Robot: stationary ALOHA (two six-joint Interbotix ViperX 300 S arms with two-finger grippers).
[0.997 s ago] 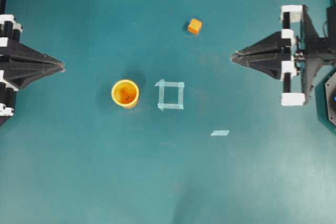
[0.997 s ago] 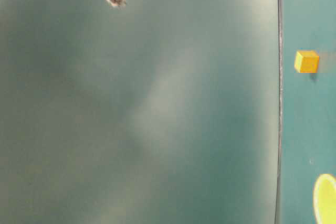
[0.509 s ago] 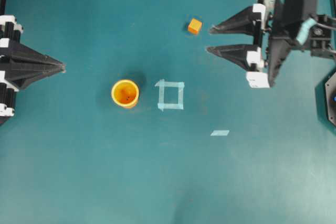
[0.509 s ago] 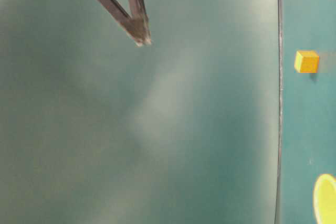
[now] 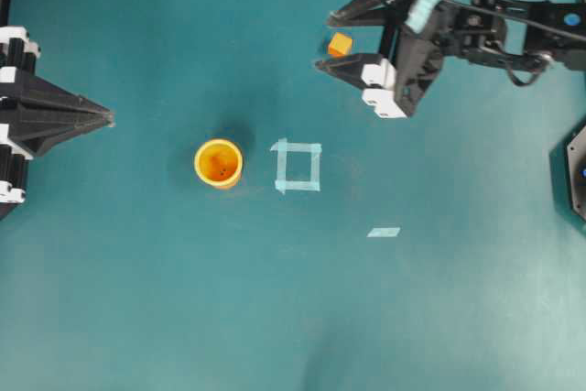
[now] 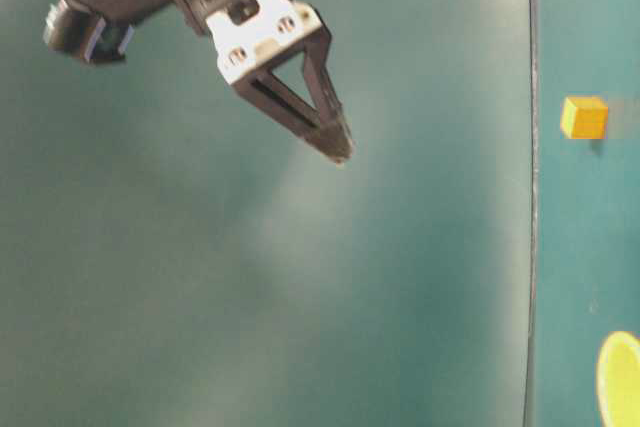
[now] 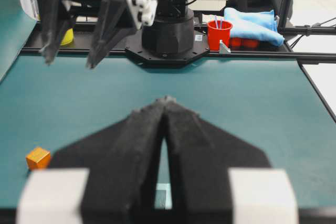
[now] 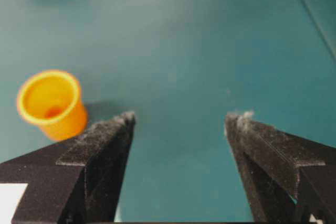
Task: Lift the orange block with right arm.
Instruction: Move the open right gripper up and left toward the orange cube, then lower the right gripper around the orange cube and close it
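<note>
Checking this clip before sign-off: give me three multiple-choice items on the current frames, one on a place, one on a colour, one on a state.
1. Where is the orange block in the overhead view?
A. Between the right end effector's spread fingers
B. Inside the cup
C. On the tape square

2. What colour is the tape square?
A. Red
B. Pale blue
C. Black

3. How are the left end effector's fingers?
A. Spread wide
B. Closed on the block
C. Closed together, holding nothing

Answers: 1 A, block lies between the two finger tips seen from above; 2 B, light blue strips on the teal table; 3 C, its tips meet in a point.
</note>
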